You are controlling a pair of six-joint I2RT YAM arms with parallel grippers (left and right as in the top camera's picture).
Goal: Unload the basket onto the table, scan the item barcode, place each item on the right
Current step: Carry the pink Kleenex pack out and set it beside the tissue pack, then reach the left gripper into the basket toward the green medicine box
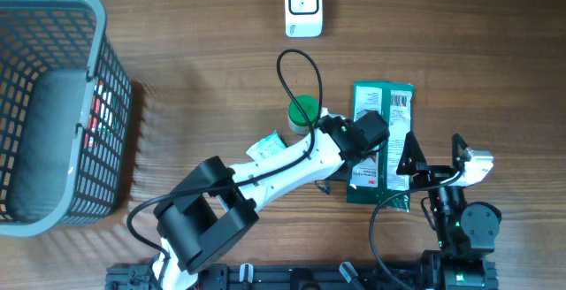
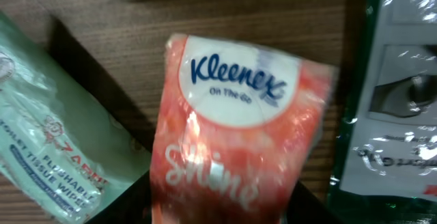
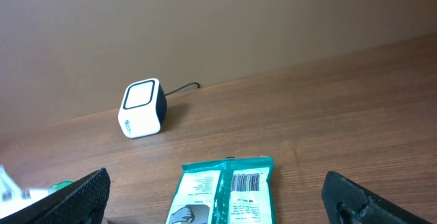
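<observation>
An orange Kleenex tissue pack [image 2: 232, 128] stands between the fingers of my left gripper [image 2: 222, 202], which are opening low over the table. In the overhead view my left gripper [image 1: 351, 147] and arm hide that pack. The white barcode scanner [image 1: 302, 7] sits at the far middle of the table, and its window shows in the right wrist view as scanner [image 3: 141, 108]. My right gripper [image 1: 433, 155] hovers open at the front right, nothing between its fingers [image 3: 75, 198].
A green packet [image 1: 382, 144] with a barcode [image 3: 246, 182] lies flat just right of the left gripper. A pale wipes packet [image 2: 48, 149] and a green-lidded tub [image 1: 305, 109] lie to its left. A grey mesh basket [image 1: 106, 104] stands at the far left.
</observation>
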